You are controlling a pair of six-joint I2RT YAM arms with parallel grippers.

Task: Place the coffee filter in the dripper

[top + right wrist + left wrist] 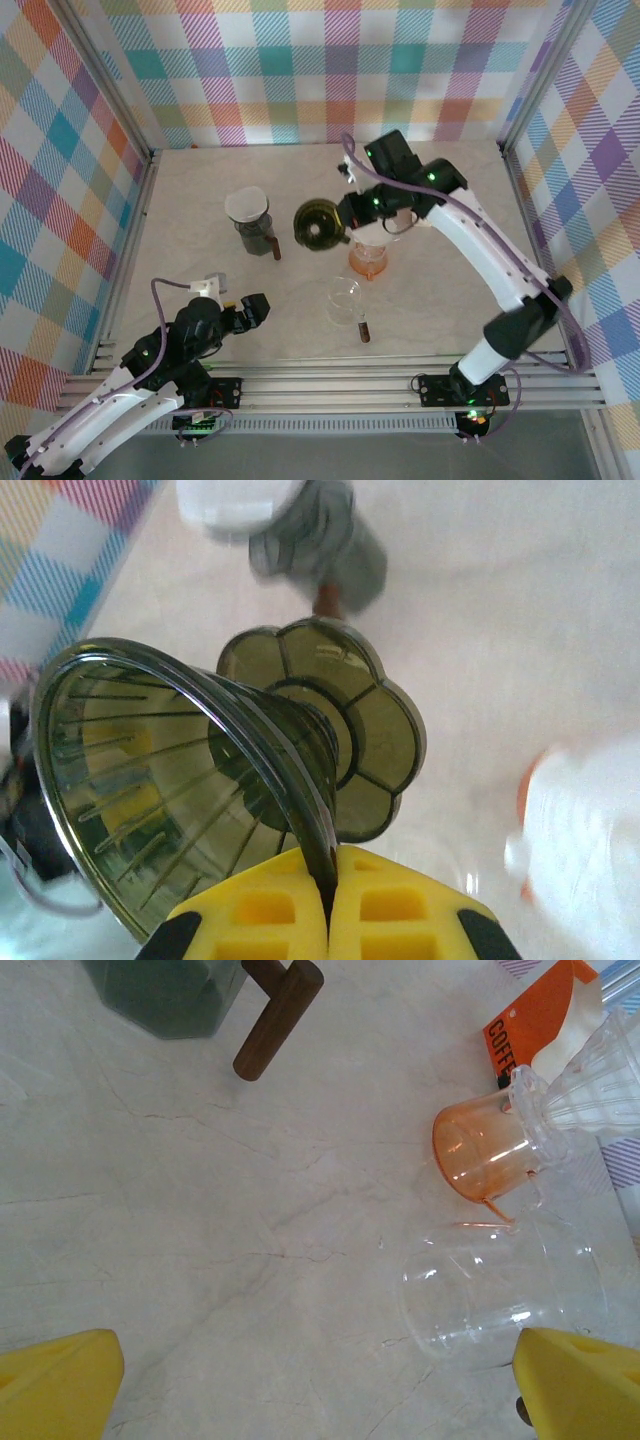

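Right end effector (328, 905): grips 1 olive dripper (190, 780) | left end effector (320, 1390): spread wide, empty | 1 white filter (247, 207)

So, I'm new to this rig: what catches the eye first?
The right gripper pinching the rim of an olive dripper, held in the air above mid-table. Left of it, a white filter sits atop a dark cup; the left gripper hangs open near the front edge.
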